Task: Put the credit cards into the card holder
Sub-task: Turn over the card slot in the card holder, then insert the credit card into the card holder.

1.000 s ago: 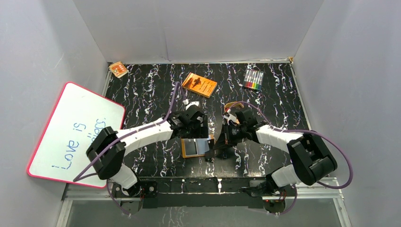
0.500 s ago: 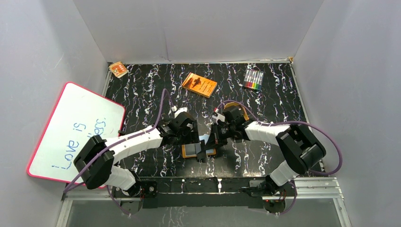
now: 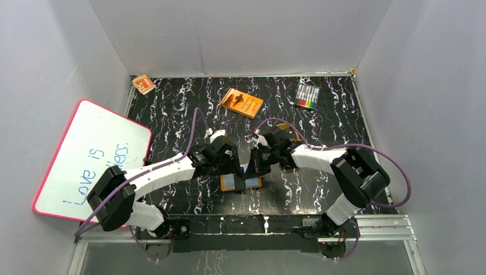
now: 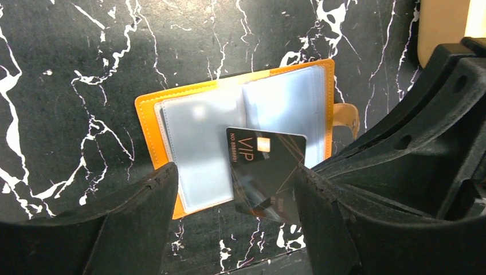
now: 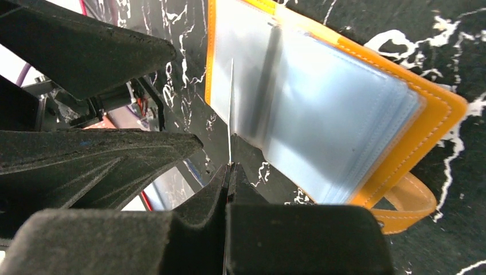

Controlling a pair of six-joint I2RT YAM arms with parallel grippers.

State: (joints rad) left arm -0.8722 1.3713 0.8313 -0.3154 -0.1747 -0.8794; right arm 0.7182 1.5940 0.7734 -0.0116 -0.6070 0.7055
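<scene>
item: credit card (image 4: 266, 169), pinched edge-on in tightly closed right gripper (image 5: 229, 169), hanging over open card holder (image 4: 195, 137), which lies flat on table (image 4: 57, 114), pockets up.
left gripper (image 4: 235, 175): wide apart, empty, straddling card.
risks: card corner misses pocket mouth and shoves unpinned holder; left jaws knock card askew.

The right gripper (image 5: 229, 167) pinches a credit card (image 4: 266, 172) between the left gripper's (image 4: 235, 172) spread fingers (image 4: 143, 212), blocking access over the open card holder (image 4: 195, 137). Passing room lies farther back, short of the orange book (image 3: 242, 102) and markers (image 3: 307, 96).
</scene>
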